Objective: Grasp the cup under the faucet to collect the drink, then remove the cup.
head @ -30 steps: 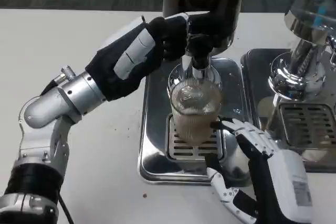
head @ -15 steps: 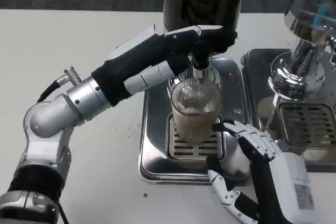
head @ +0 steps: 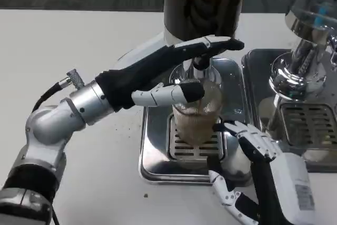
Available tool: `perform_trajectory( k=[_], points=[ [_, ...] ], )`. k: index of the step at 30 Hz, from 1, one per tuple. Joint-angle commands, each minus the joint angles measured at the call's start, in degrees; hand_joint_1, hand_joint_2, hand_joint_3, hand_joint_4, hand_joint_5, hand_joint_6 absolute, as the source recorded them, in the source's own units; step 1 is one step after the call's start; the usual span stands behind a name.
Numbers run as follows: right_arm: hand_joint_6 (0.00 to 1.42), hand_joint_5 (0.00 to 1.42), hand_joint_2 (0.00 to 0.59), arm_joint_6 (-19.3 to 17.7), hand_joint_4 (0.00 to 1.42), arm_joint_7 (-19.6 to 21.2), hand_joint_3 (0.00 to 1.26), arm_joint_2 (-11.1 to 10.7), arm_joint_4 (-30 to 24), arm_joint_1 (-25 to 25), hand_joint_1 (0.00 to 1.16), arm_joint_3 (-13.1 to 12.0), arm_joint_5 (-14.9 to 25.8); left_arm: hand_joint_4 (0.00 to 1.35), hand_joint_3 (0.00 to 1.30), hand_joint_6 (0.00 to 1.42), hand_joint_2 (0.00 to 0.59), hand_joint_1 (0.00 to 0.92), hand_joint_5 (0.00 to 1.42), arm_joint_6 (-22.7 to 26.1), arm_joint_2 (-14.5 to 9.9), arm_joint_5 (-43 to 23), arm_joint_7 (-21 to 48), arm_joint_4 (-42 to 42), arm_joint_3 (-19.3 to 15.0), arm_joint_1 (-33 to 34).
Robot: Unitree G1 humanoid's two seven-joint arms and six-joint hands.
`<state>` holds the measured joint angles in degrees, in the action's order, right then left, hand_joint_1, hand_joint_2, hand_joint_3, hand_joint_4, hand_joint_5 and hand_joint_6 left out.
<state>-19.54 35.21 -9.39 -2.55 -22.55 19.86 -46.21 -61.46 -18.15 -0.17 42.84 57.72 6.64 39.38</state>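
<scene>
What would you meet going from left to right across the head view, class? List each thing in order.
Left hand → cup on the drip tray → right hand → second drip tray under the chrome dispenser.

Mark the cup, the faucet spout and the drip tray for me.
cup [head: 197, 122], head view, on its ribbed side wall.
faucet spout [head: 199, 62], head view, on the nozzle above the cup.
drip tray [head: 155, 151], head view, on its bare left rim.

A drinks counter: steel dispensers [head: 308, 35] over drip trays [head: 152, 151].
</scene>
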Motion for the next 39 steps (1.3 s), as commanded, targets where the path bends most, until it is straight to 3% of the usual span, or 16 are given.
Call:
perform_trajectory(
  k=[1,9,13,18,26,39],
  points=[
    [0.2,0.21,0.429,0.24,0.26,0.43,0.36,0.12,0.33,0.28,0.42,-0.27,0.12,0.06,0.18,0.03,0.065,0.0,0.05,0.69,-1.14,4.63,-0.5,2.69,2.66,-0.48],
    [0.2,0.21,0.408,-1.13,0.22,0.15,0.27,0.35,0.48,0.25,0.42,-0.87,3.09,0.05,0.17,0.03,0.07,0.0,0.04,-0.81,-1.93,5.85,-2.96,3.26,4.44,-0.54],
    [0.19,0.17,0.308,-2.5,0.17,-1.46,0.18,0.72,1.12,0.53,0.44,-1.46,7.75,0.05,0.17,0.03,0.069,0.0,0.04,-0.93,-2.17,5.76,-3.65,3.29,5.04,-0.51],
    [0.16,0.12,0.257,-2.97,0.1,-6.12,0.12,0.75,2.12,1.5,0.51,-2.57,13.9,0.06,0.17,0.04,0.068,0.0,0.04,-1.02,-2.42,5.62,-3.82,3.15,5.45,-0.54],
    [0.14,0.08,0.236,-2.15,0.06,-13.2,0.06,1.06,3.32,4.1,0.55,-4.47,20.2,0.06,0.17,0.04,0.071,0.0,0.04,-0.97,-2.71,5.63,-3.89,3.0,5.5,-0.65],
    [0.07,0.0,0.233,-0.65,0.0,-20.99,0.0,1.49,6.39,10.09,0.59,-6.96,23.76,0.06,0.17,0.04,0.077,0.0,0.05,-0.83,-3.2,5.19,-3.79,2.69,5.18,-0.84]
  ],
)
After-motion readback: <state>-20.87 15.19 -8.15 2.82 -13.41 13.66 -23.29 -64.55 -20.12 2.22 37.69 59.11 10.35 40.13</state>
